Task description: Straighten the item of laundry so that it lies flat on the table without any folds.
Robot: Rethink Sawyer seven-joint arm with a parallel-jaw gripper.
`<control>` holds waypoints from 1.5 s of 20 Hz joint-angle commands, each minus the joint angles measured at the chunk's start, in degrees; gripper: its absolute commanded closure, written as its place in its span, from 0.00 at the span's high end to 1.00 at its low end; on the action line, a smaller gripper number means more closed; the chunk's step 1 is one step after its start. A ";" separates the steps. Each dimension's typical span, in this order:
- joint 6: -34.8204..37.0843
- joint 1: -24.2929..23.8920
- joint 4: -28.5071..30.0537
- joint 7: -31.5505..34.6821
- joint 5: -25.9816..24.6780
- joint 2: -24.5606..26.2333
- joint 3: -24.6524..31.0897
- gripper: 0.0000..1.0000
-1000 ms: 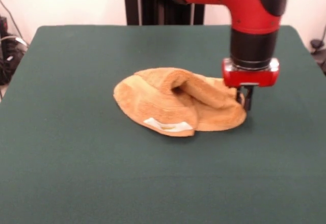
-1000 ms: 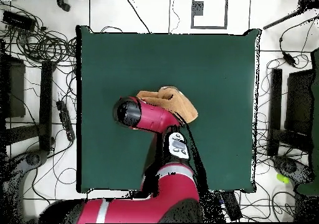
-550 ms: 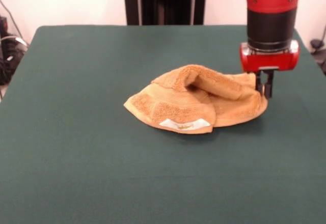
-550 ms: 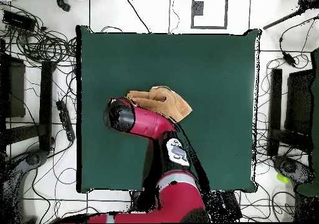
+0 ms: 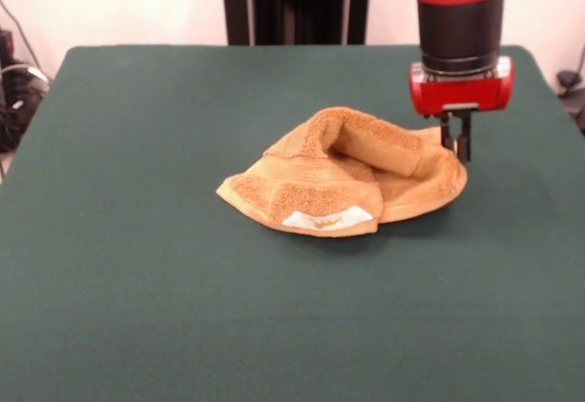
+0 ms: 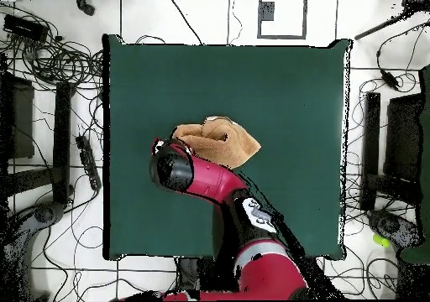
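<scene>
Since half a second ago we see the gripper [image 5: 457,142] shifted a little toward the upper left of the front view, its fingers pressed close together at the towel's [image 5: 347,172] right edge; whether they pinch the cloth we cannot tell. Our towel lies bunched near the middle of the green bench [image 5: 137,283], one fold humped up, its white label [image 5: 327,218] at the lower front edge.

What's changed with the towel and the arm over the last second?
The towel slid toward the picture's right in the front view, dragged by the tool at its right edge. The tool now sits higher. The towel stays bunched and folded, label facing the camera, on the table.
</scene>
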 commanded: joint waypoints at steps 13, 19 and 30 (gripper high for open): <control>-2.13 -0.49 10.15 12.71 -1.55 -2.14 9.30 0.00; -4.17 -3.07 14.38 12.89 -3.89 -3.58 11.55 0.00; -10.57 -10.10 23.33 12.16 -13.10 -4.18 15.37 0.00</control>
